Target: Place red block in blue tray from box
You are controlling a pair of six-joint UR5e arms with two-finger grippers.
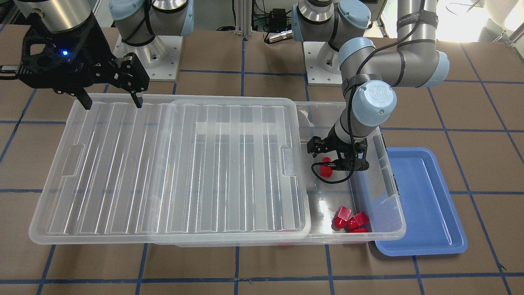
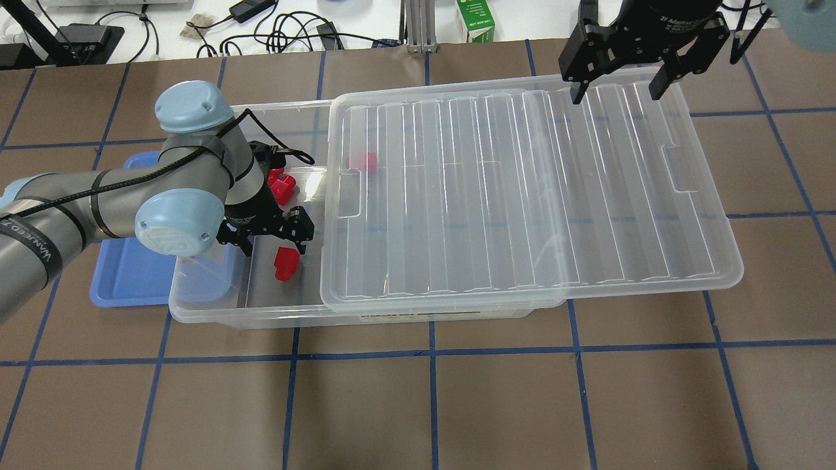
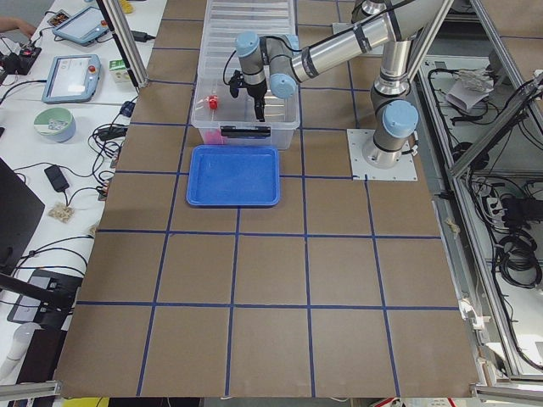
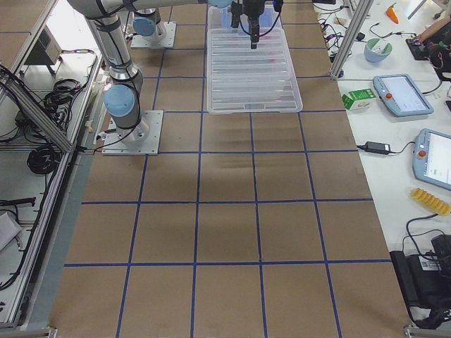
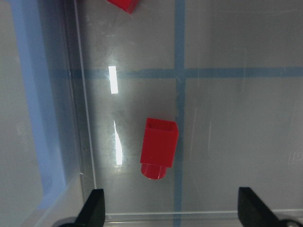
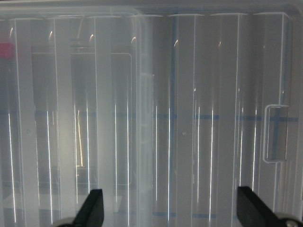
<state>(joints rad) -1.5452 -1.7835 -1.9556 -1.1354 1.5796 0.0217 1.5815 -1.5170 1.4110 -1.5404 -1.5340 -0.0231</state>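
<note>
Overhead exterior gives the clearest look: the lid (image 2: 522,196) sits offset toward the robot's right and overhangs that end of the box (image 2: 261,320), so the box's left end is uncovered. I'd judge that is exactly why it lies that way, to give the left arm a way in. The left gripper (image 2: 274,247) hangs down inside that uncovered end with its fingers spread wide and nothing between them. The red block (image 2: 285,263) lies on its side on the clear floor just below and beside it. In the left wrist view the block sits a little ahead of the two fingertips and left of centre, apart from both, so this looks like lining up for a grasp and not a grasp yet. The right gripper (image 2: 616,94) hovers over the lid's far edge, also wide open and empty. Whether it touches the lid I cannot tell. A few other red pieces (image 2: 282,186) lie clustered nearer the far wall of the box, and one more (image 2: 363,162) shows through the lid. The blue tray (image 2: 130,281) rests on the table (image 2: 431,405) just beside the box's open end, close to the working arm, and it holds nothing.
</note>
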